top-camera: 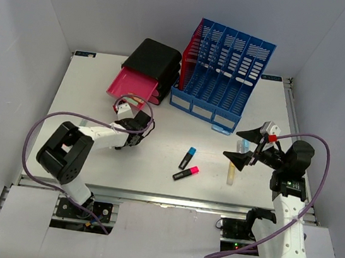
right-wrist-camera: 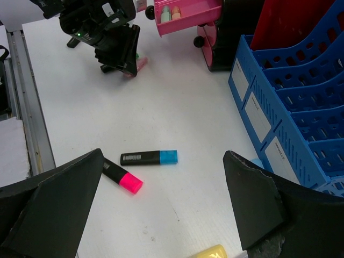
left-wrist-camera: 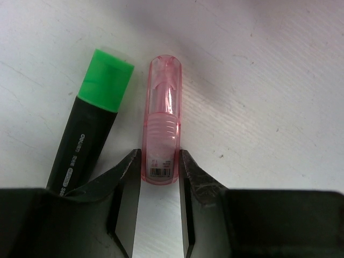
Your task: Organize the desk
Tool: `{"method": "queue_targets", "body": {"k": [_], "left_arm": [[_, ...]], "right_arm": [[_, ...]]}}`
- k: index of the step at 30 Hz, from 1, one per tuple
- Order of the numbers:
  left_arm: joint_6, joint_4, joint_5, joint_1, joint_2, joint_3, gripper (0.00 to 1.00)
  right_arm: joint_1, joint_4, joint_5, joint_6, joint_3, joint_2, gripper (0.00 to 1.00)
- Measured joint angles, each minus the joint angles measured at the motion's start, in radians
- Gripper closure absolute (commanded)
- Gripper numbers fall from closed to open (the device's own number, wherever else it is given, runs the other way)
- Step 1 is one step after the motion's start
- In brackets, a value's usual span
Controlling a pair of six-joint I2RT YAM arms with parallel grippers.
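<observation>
**Grip on a pink stick, left side of the desk**

The desk point(top-camera: 180, 120) fills the middle of the overhead view, with both arms bolted at its near edge. The left gripper point(left-wrist-camera: 159, 161) is down at the surface on the left half, its fingers point(left-wrist-camera: 126, 183) pressed against both sides of a pink see-through stick point(left-wrist-camera: 163, 115) at the barcode end. The stick lies flat. A green-capped highlighter point(left-wrist-camera: 91, 123) lies just beside it, also flat and untouched by the fingers.

The right gripper point(top-camera: 242, 152) hangs above the right half with its jaws spread wide and nothing between them. A yellow highlighter point(top-camera: 233, 172) lies on the desk below it. Near the middle, a blue-capped highlighter point(top-camera: 187, 158) and a pink-capped highlighter point(top-camera: 186, 173) lie close together. At the far edge stand a blue file rack point(top-camera: 220, 78) and a black organizer point(top-camera: 156, 60) with its pink drawer point(top-camera: 130, 86) pulled out.
</observation>
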Motion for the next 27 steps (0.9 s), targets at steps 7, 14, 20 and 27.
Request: {"method": "queue_targets", "body": {"k": [7,14,20,27], "left_arm": [[0.019,-0.008,0.097,-0.014,-0.187,-0.117,1.00],[0.035,-0.072,0.213,-0.023,-0.531,-0.153,1.00],[0.043,-0.165,0.257,-0.023,-0.650,-0.040,0.98],[0.113,-0.200,0.256,-0.001,-0.462,0.320,0.96]], "right_arm": [[-0.009,0.005,-0.004,0.000,-0.006,-0.011,0.02],[-0.020,0.006,-0.003,0.000,-0.006,-0.022,0.02],[-0.026,0.006,-0.003,0.000,-0.007,-0.031,0.02],[-0.026,0.006,-0.003,-0.001,-0.007,-0.032,0.02]]}}
